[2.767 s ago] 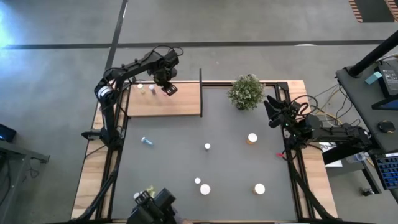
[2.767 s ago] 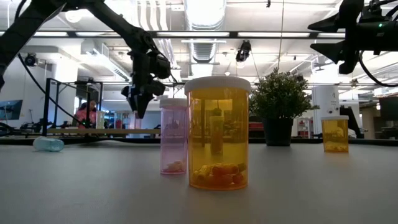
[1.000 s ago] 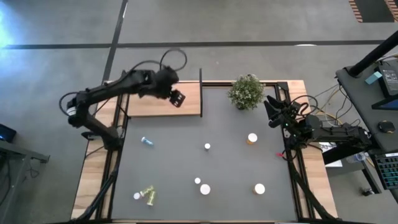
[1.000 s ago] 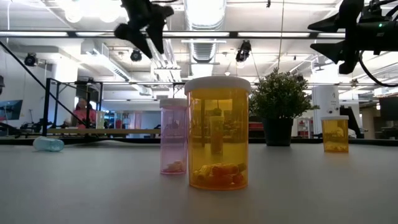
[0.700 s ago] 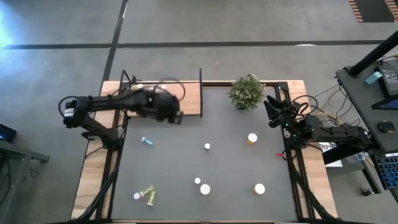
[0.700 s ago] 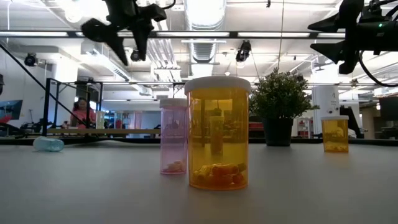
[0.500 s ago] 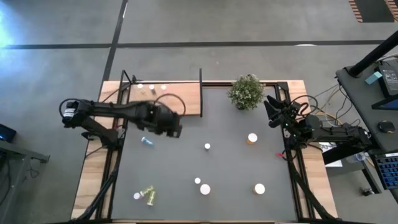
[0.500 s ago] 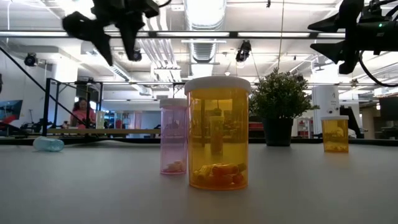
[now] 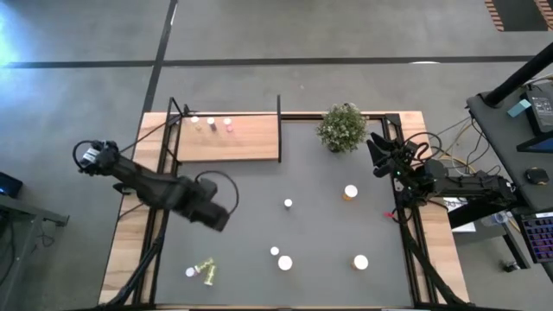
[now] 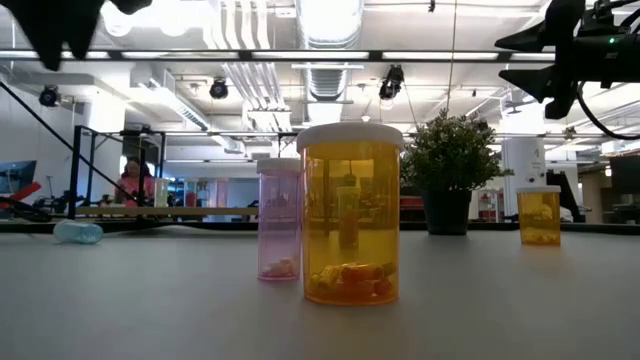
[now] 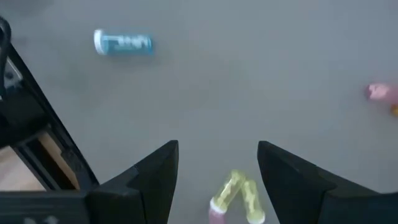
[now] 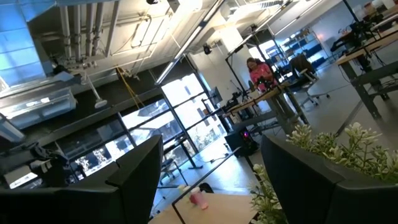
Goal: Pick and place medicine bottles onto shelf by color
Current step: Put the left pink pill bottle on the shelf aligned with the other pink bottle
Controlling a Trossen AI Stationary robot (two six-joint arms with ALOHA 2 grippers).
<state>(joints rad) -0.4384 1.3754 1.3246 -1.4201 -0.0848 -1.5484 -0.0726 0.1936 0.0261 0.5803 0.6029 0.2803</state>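
Note:
My left gripper [image 9: 214,214] hangs open above the dark tabletop [image 9: 320,233], pointing down, nothing between its fingers [image 11: 217,168]. Past the fingers, a blue bottle [image 11: 123,43] lies on its side and a yellow-green bottle [image 11: 239,194] lies farther off. Three small bottles [image 9: 211,122] stand along the far edge of the wooden shelf [image 9: 233,140]. White-capped bottles stand on the table: an orange one [image 9: 350,192], a pink one [image 10: 279,218] and a large orange one [image 10: 350,213]. My right gripper [image 9: 380,155] waits open at the table's right edge, beside the plant.
A potted plant [image 9: 342,127] stands at the table's far edge, right of the shelf. A black post [image 9: 279,130] rises at the shelf's right end. Small white-capped bottles [image 9: 285,263] [image 9: 360,262] [image 9: 288,204] dot the near and middle table.
My left gripper has swung from above the shelf toward the table's near edge and a little left, rising somewhat and rolling its wrist. It stays open and carries nothing. The third, pink bottle on the shelf has come into view behind it.

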